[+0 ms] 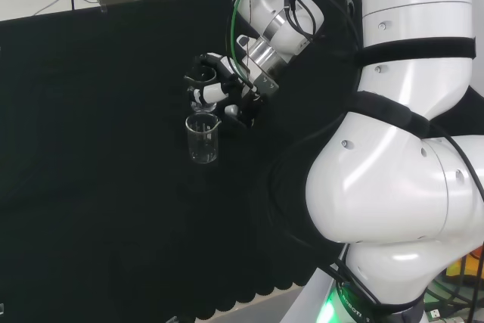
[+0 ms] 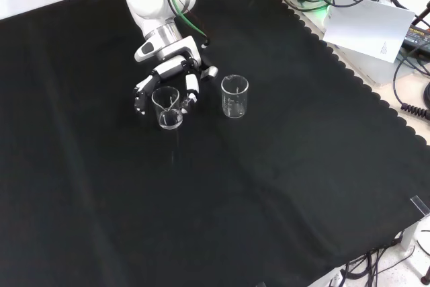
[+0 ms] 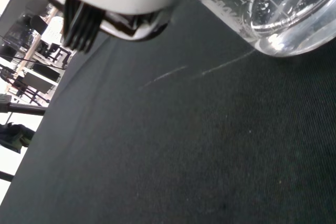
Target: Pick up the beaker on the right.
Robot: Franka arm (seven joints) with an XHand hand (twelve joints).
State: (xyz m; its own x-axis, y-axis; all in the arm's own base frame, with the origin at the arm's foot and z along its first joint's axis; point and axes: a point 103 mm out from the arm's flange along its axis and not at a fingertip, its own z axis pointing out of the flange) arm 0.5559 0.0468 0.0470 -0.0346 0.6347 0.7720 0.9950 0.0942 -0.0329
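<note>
Hand (image 2: pixel 168 75) down at desk (image 2: pixel 269 199); fingers (image 2: pixel 191 92) curled round left beaker (image 2: pixel 166 107) in front view; second beaker (image 2: pixel 234 96) upright just beside, untouched.

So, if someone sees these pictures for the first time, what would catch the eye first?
Probably the hand, near the top of the front view, with its fingers curled round a clear beaker on the black cloth. A second beaker stands free just to its right there. In the head view the arm's big white links take up the right side.
</note>
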